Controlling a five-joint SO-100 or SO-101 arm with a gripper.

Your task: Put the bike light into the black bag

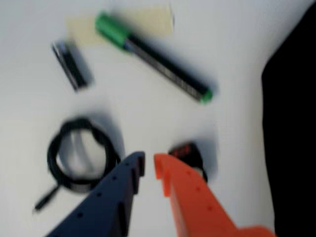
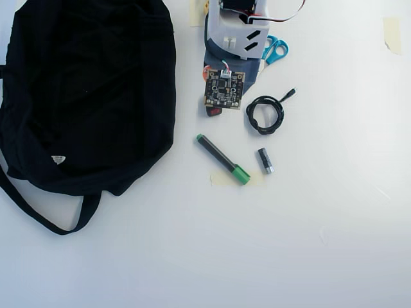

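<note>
In the wrist view the bike light (image 1: 188,152), a small black block with a red lens, lies on the white table just right of my orange fingertip and is partly hidden behind it. My gripper (image 1: 149,164) hovers above the table beside it, with its blue and orange jaws a narrow gap apart and nothing between them. The black bag (image 1: 292,128) fills the right edge. In the overhead view the bag (image 2: 83,96) lies at the left. The light (image 2: 214,111) peeks out under the arm's circuit board (image 2: 225,88), which hides the gripper.
A green-capped marker (image 2: 223,159) (image 1: 153,57), a coiled black cable (image 2: 265,114) (image 1: 81,155) and a small grey-black cylinder (image 2: 265,160) (image 1: 71,64) lie near the light. Blue scissors (image 2: 275,48) sit by the arm base. The bag's strap (image 2: 45,218) trails forward.
</note>
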